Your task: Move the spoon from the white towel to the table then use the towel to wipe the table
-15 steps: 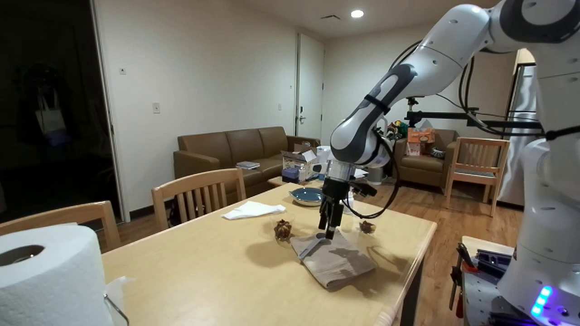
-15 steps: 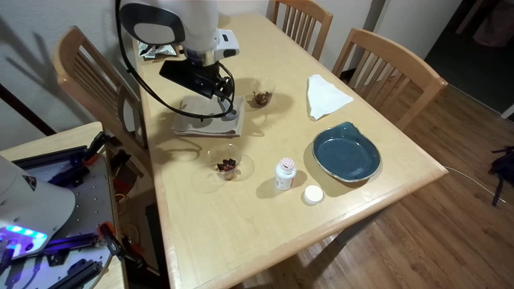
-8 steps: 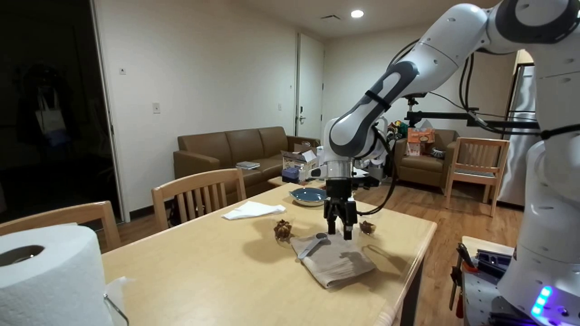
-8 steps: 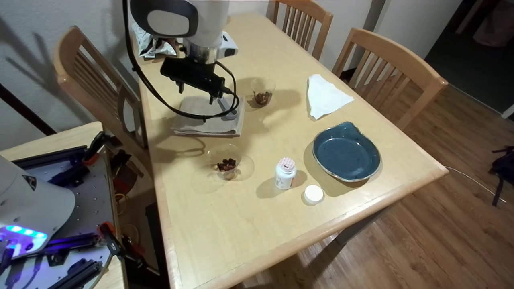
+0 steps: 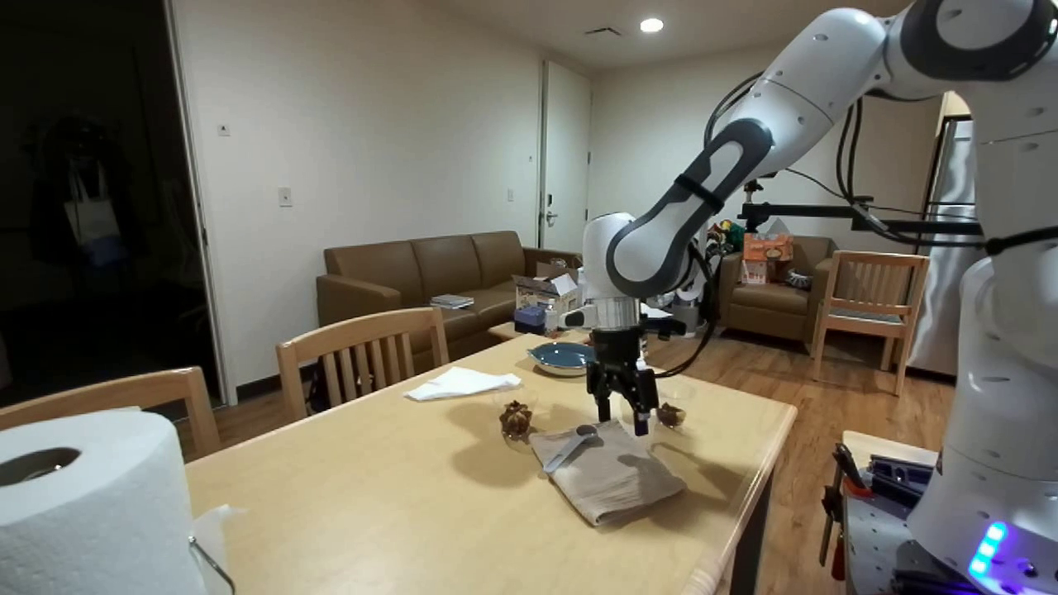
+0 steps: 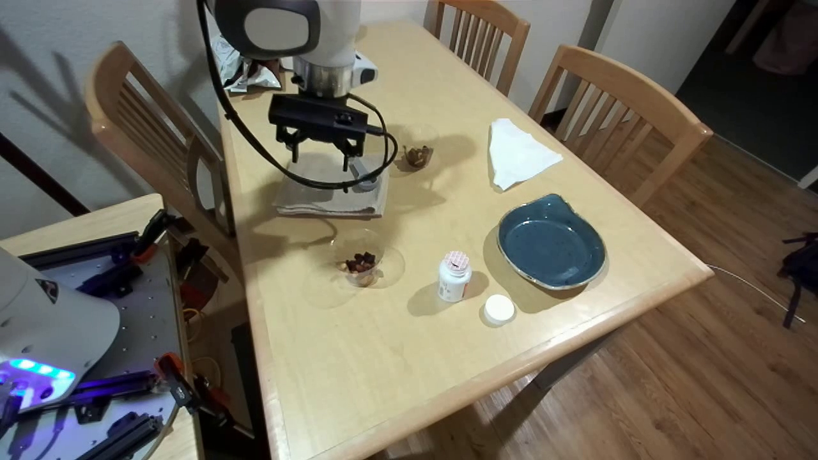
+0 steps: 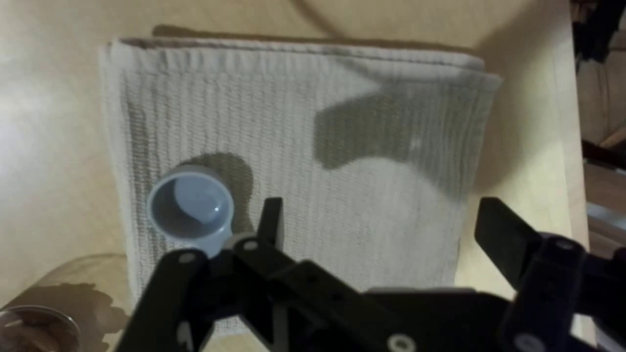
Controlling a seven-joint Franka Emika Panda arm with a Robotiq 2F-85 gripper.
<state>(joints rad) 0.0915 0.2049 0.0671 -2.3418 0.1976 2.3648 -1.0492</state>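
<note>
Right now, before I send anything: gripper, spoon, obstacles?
Gripper open above the beige towel, nothing held. Spoon lying on the towel, not yet lifted. Clear cup beside the towel, spoon's side; might crowd the pickup.

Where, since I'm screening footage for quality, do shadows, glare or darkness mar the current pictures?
Wrist view: shadow darkens part of the towel, and pale glare washes the table at far left; in an exterior view, the doorway is nearly black; in both exterior views, shadows spread beside the towel.
</note>
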